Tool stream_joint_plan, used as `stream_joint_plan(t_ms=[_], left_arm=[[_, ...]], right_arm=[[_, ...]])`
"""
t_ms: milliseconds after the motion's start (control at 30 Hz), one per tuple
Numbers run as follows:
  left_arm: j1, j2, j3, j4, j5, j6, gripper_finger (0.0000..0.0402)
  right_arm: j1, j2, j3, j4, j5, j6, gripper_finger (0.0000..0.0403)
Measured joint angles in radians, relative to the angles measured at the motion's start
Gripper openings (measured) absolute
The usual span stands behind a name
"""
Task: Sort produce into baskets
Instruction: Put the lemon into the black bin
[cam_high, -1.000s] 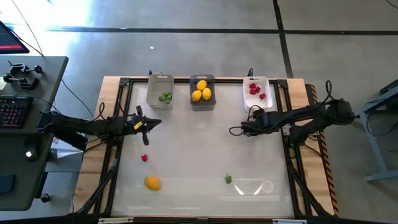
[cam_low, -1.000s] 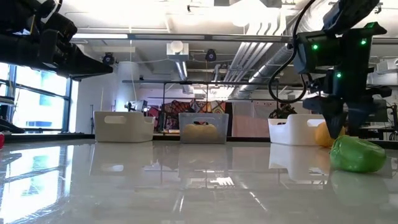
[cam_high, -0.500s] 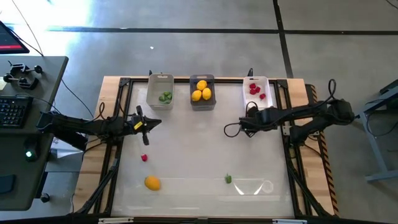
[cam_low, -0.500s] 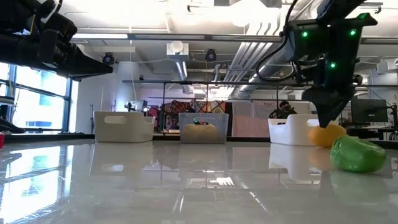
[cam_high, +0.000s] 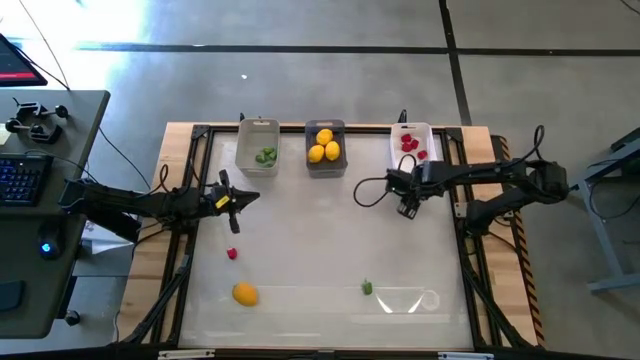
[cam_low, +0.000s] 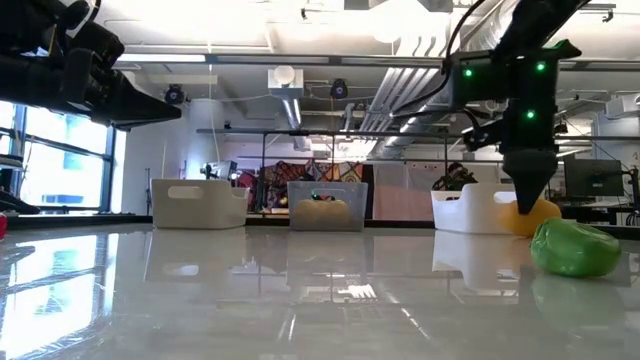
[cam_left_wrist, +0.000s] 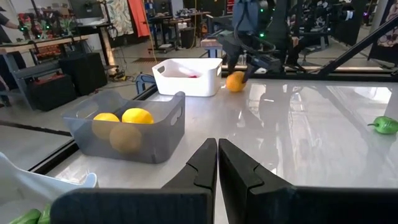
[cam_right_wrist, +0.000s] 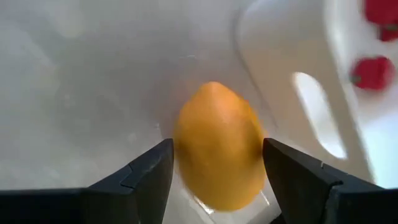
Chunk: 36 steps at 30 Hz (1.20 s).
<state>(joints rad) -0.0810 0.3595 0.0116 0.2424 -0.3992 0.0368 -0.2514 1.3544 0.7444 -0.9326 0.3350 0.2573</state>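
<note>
Now the right gripper (cam_high: 407, 208), shifted slightly over the last second, is poised open astride an orange lemon (cam_right_wrist: 219, 155) beside the white basket (cam_high: 398, 160), right of centre; a grasp seems imminent. The left gripper (cam_left_wrist: 217, 163) is held closed, idle.

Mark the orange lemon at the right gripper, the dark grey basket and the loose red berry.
orange lemon (cam_right_wrist: 219, 148): right wrist view, its middle.
dark grey basket (cam_left_wrist: 163, 134): left wrist view, front wall.
red berry (cam_high: 232, 254): high view, its centre.
</note>
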Motion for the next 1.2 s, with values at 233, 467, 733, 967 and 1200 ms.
stream_joint_plan(t_ms=[233, 467, 733, 967, 1200], left_arm=[[0.0, 0.0, 0.0, -0.007, 0.0, 0.0, 0.0003], [0.0, 0.0, 0.0, -0.011, 0.0, 0.0, 0.0003], [0.0, 0.0, 0.0, -0.011, 0.0, -0.002, 0.0003], [0.0, 0.0, 0.0, -0.01, 0.0, -0.002, 0.0003], [0.0, 0.0, 0.0, -0.004, 0.0, -0.007, 0.0003]], right_arm=[[-0.025, 0.0, 0.0, 0.012, -0.018, -0.068, 0.0237], [-0.023, 0.013, 0.0, 0.015, -0.055, -0.08, 0.0236], [-0.021, 0.089, 0.005, 0.009, -0.045, -0.074, 0.0215], [0.044, 0.094, 0.104, -0.065, -0.113, -0.01, 0.0173], [0.124, 0.092, 0.258, 0.169, -0.091, 0.029, 0.0173]])
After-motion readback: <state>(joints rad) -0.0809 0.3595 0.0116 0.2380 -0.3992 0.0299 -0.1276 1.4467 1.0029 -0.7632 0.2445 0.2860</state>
